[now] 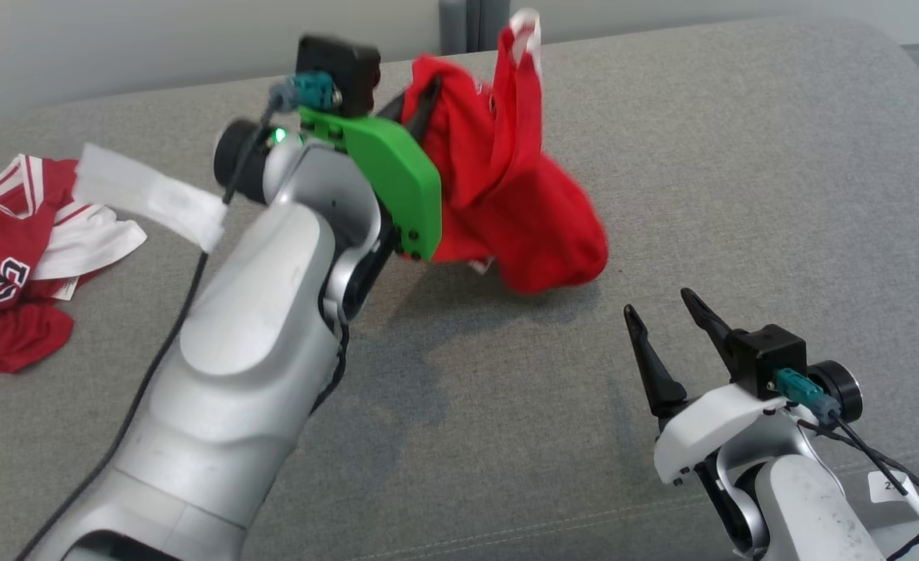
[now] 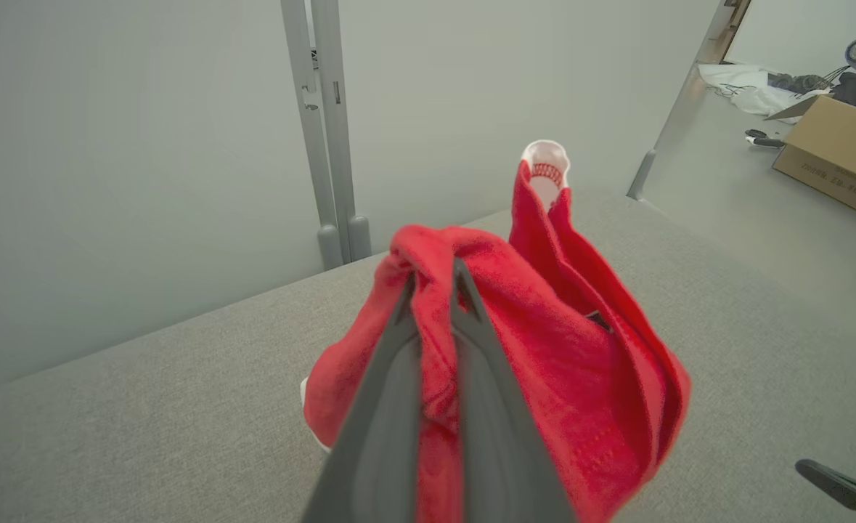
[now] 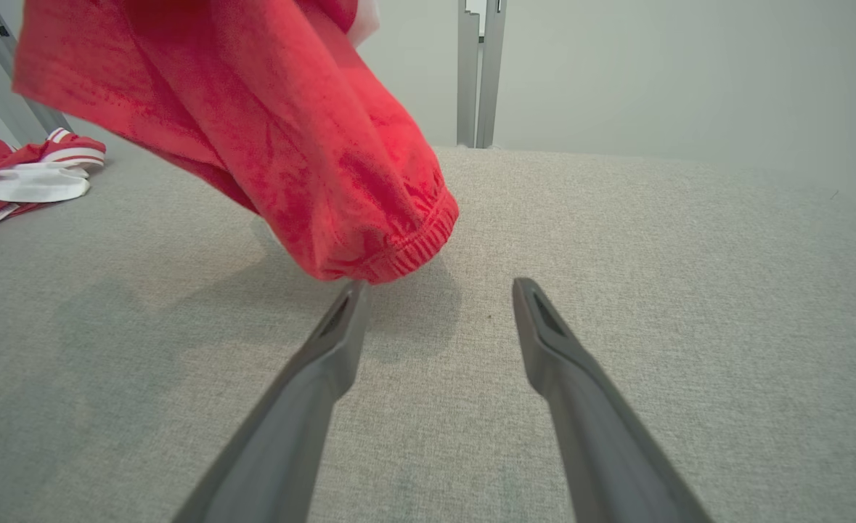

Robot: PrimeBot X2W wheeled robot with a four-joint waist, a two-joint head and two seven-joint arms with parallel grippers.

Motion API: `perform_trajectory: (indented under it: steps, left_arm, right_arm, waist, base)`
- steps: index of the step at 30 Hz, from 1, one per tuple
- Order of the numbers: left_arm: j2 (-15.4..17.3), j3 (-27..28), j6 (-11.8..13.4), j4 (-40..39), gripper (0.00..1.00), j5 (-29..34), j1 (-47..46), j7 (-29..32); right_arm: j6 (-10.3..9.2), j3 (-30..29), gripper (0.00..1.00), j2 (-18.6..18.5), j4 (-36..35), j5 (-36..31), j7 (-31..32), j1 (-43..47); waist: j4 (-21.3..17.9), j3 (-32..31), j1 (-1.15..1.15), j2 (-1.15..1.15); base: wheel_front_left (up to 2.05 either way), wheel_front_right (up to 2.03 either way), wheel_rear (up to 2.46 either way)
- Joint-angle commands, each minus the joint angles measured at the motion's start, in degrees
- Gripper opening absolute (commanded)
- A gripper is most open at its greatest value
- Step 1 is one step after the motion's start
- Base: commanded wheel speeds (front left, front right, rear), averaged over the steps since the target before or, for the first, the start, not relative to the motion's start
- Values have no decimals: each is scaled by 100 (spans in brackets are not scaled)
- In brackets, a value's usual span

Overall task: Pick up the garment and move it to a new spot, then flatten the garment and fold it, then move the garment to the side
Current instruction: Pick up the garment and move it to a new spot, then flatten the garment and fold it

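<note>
The garment (image 1: pixel 506 195) is a bunched red cloth with white trim, hanging in the air above the grey table (image 1: pixel 740 195). My left gripper (image 1: pixel 420 101) is shut on a fold of it near its top. In the left wrist view the two fingers pinch the red garment (image 2: pixel 587 378) at the left gripper (image 2: pixel 435 280). The garment's ribbed hem (image 3: pixel 406 250) hangs just above the cloth surface in the right wrist view. My right gripper (image 1: pixel 658 308) stands open at the lower right, empty, below and right of the garment; its own view shows the right gripper (image 3: pixel 438 290) with wide jaws.
A heap of red and white jerseys (image 1: pixel 15 257) lies at the table's left edge, also seen as the jersey heap (image 3: pixel 21 171). A grey post (image 2: pixel 326 145) rises behind the table. A cardboard box (image 2: pixel 834 156) sits on the floor beyond the far right.
</note>
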Motion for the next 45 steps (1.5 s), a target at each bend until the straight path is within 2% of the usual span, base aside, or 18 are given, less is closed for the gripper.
perform_trajectory:
  steps: [1,7,13,14,15,23,31,36,41,45]
  left_arm:
    - [25,-41,16,170,0,-38,299,-83]
    - [169,-67,124,905,0,-72,912,-249]
    - [357,118,395,1405,0,-161,1159,-434]
    - [396,121,436,1472,60,-128,1179,-477]
    - [434,119,470,1516,100,-97,1207,-525]
    - [667,209,560,1781,100,-173,1518,-735]
    - [676,126,487,1402,100,-194,1520,-673]
    - [474,-77,467,1172,100,-175,1351,-318]
    - [356,-180,482,1303,100,-230,1207,-2]
    - [363,-155,617,1483,100,-223,958,203]
  right_arm:
    - [-2,-19,100,-9,28,55,-63,-78]
    - [-2,-47,100,-9,127,104,-146,-167]
    - [-2,-80,100,-9,239,138,-201,-148]
    - [-2,-80,100,-10,253,134,-202,-133]
    - [-2,-85,100,-11,263,128,-205,-123]
    - [-2,-126,100,-11,331,105,-144,16]
    - [-2,-171,100,-11,276,59,-53,254]
    - [-3,-54,100,-13,204,69,22,324]
    - [-2,86,100,-12,145,95,44,249]
    - [-2,141,100,-9,109,85,19,178]
  waist:
    - [-128,121,0,-1]
    - [-147,178,0,-1]
    - [-24,64,0,-1]
    - [5,34,0,-1]
    - [34,4,0,-1]
    - [236,-400,0,-1]
    - [326,-719,0,-1]
    - [132,-743,0,-1]
    - [-186,-598,0,-1]
    - [-462,-374,0,-1]
  base:
    - [0,0,0]
    - [0,0,0]
    - [0,0,0]
    - [0,0,0]
    - [0,0,0]
    - [0,0,0]
    - [0,0,0]
    - [0,0,0]
    - [0,0,0]
    - [0,0,0]
